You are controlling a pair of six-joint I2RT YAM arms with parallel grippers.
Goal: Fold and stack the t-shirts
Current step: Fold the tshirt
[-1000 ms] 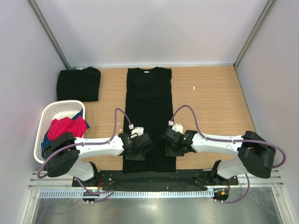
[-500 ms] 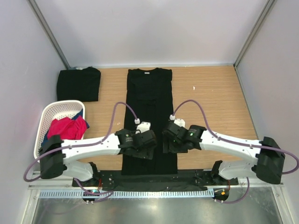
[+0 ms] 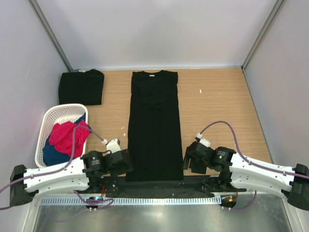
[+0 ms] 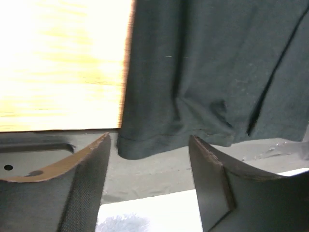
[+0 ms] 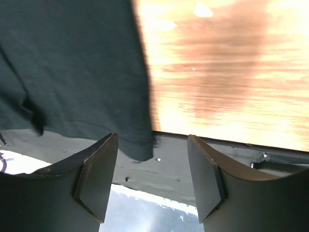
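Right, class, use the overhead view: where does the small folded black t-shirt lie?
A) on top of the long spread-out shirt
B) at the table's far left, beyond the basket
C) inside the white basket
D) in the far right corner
B: the folded black t-shirt lies flat at the far left, beyond the white basket and apart from the long black t-shirt.

Wooden table (image 3: 217,106), black t-shirt (image 3: 154,125), folded t-shirt (image 3: 81,87), basket (image 3: 60,107)
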